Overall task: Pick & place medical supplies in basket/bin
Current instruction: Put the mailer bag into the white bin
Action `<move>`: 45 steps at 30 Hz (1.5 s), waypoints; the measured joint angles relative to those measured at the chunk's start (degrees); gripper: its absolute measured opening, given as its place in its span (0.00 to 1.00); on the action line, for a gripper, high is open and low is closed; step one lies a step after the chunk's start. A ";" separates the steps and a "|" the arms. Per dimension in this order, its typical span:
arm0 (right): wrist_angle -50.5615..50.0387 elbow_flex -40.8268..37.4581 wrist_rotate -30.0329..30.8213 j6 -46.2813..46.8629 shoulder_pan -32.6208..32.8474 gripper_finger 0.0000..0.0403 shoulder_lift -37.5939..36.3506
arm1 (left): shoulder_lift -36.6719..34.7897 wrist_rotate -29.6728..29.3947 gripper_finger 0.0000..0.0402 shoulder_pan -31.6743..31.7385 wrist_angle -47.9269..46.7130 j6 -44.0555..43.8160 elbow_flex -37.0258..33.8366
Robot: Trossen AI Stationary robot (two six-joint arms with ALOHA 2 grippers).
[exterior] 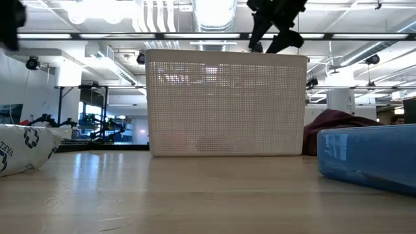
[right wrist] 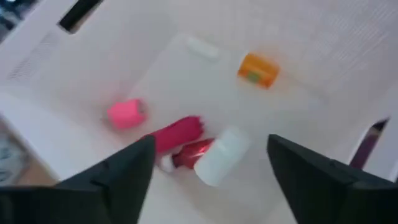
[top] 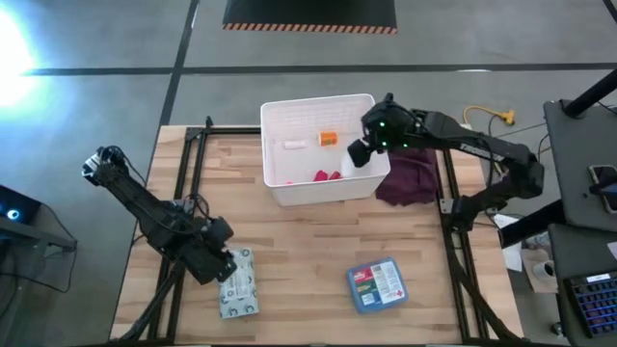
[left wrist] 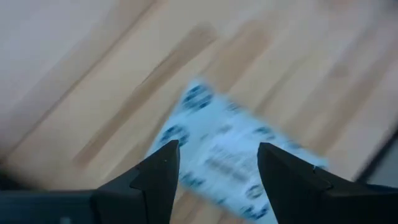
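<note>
The white ribbed tub stands at the table's far middle and holds an orange bottle, a white tube, a pink item, a red tube and a red-and-white bottle. My right gripper is open and empty above the tub's right rim. My left gripper is open above the grey-green soft packet, which lies flat at the near left; its fingers are well above the packet. The flat blue first-aid box lies on the table at the near right.
A dark purple cloth lies right of the tub. Black frame bars run along the table's left and right sides. Bare wood shows between the packet and the blue box.
</note>
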 joint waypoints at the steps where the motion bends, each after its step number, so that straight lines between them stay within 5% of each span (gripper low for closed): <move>1: -0.09 0.62 1.12 -0.66 0.12 0.78 0.47 | 0.00 0.94 0.50 -0.22 -1.84 -2.36 -0.06; 6: 0.26 4.29 7.04 -4.01 2.66 0.92 0.34 | -0.04 2.78 0.59 -3.52 -3.98 -16.43 -2.29; 15: 0.23 5.81 3.82 9.16 20.15 0.95 -1.34 | -0.03 4.36 0.64 -12.85 8.04 -46.33 -13.64; 21: 0.04 4.20 2.45 20.54 32.15 0.95 0.63 | 2.28 3.50 0.64 -13.10 27.12 -47.18 -21.34; 27: 3.60 1.55 2.57 28.11 38.64 0.95 4.88 | 6.75 3.46 0.64 -12.71 29.49 -47.47 -23.16; 33: 15.50 -0.61 -4.48 30.29 40.42 0.95 13.70 | 9.89 0.80 0.64 -11.76 33.86 -47.47 -23.12; 45: 42.73 -0.65 -18.53 32.25 37.96 0.95 35.03 | 10.88 -17.58 0.64 -11.26 43.38 -46.06 -23.98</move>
